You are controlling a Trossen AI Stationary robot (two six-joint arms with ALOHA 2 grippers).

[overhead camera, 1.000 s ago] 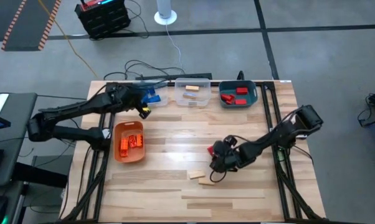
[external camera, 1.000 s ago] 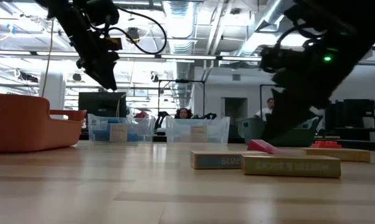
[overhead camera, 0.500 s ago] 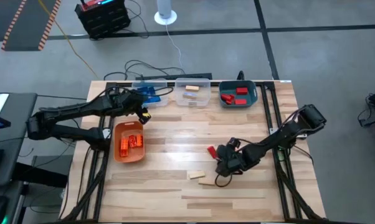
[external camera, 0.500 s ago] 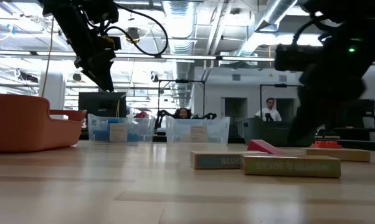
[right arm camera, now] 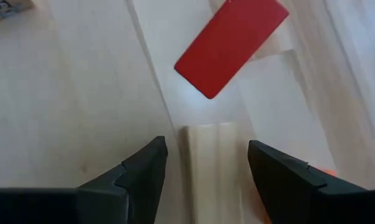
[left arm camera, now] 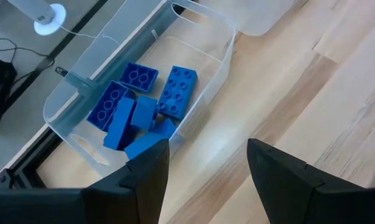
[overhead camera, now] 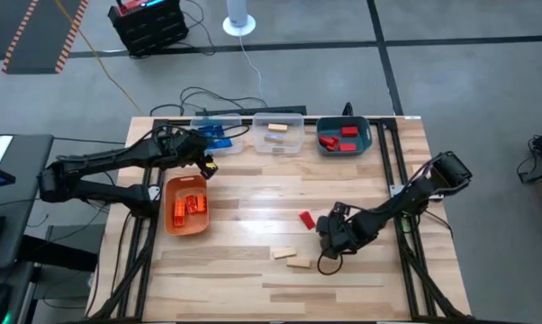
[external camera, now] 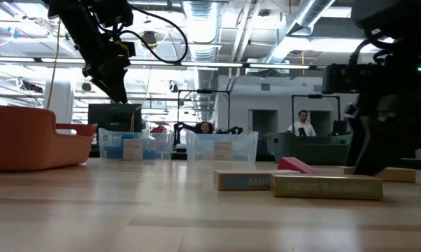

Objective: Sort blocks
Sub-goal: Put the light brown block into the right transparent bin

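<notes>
Loose red block and two tan blocks lie flat on the wood tabletop.

The right gripper has slid lower right on the tabletop, clear of the red block; the left gripper still hovers by the bin of blue bricks.

We see a pale wooden table of smooth planks with a soft sheen. The clear bin looks like glossy see-through plastic, its blue bricks studded shiny plastic. The red block is flat and matt; the tan blocks look like bare wood.
</notes>
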